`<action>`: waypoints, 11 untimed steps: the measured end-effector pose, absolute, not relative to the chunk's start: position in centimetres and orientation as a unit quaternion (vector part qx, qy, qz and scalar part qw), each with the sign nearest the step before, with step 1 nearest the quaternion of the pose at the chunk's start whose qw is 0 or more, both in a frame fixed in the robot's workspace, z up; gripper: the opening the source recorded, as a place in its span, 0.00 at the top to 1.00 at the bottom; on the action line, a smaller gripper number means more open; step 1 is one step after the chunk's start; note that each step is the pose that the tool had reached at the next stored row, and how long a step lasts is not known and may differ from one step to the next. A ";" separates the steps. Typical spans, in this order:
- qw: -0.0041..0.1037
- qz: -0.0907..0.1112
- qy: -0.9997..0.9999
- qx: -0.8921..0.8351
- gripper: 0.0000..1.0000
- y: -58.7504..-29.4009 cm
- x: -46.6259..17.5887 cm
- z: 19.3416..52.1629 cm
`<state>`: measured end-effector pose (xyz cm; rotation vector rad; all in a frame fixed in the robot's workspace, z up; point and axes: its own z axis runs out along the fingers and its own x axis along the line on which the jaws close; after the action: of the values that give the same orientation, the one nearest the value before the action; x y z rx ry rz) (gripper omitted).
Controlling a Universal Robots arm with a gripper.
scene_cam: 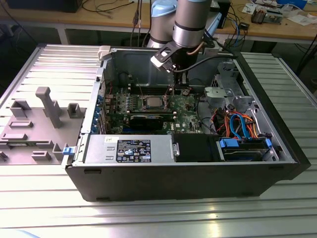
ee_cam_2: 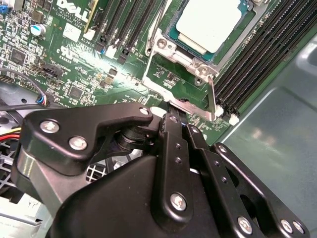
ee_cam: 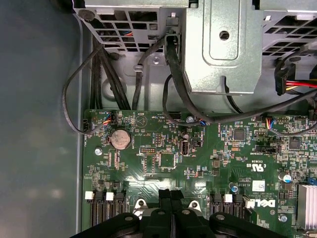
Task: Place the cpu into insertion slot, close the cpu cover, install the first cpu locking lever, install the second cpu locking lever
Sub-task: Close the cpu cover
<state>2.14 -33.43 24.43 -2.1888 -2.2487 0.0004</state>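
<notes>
Ribbed grey metal table (scene_cam: 148,218) carried an open black computer case (scene_cam: 173,178). Inside, the black two-fingered gripper (ee_cam_2: 179,121) hung low over the green motherboard (ee_cam: 163,158), fingers nearly together, a pose suited to the thin silver locking lever (ee_cam_2: 213,96) rising just beside its tips. Beyond them the small silver square cpu (ee_cam_2: 210,22) sat in the metal-rimmed insertion slot (ee_cam_2: 200,67), the thin silver cpu cover (ee_cam_2: 166,43) seemingly down around it.

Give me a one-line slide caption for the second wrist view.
Claw shut beside the cpu cover, which frames the cpu on the green motherboard.
</notes>
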 end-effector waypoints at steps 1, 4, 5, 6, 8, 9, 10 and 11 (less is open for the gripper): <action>0.002 0.000 -0.717 -0.698 0.89 -33.4 2.1 24.4; 0.002 0.000 -0.716 -0.698 0.89 -33.4 2.0 24.4; 0.002 0.000 -0.716 -0.698 0.89 -33.4 2.0 24.4; 0.002 0.000 -0.717 -0.698 0.89 -33.4 1.9 24.4; 0.002 0.000 -0.717 -0.698 0.89 -33.4 1.8 24.4; 0.002 0.000 -0.717 -0.698 0.89 -33.4 1.7 24.4; 0.002 0.000 -0.717 -0.698 0.89 -33.4 1.7 24.4; 0.002 0.000 -0.717 -0.698 0.89 -33.4 1.7 24.4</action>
<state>1.71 -33.43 24.43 -2.1889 -2.2486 0.0004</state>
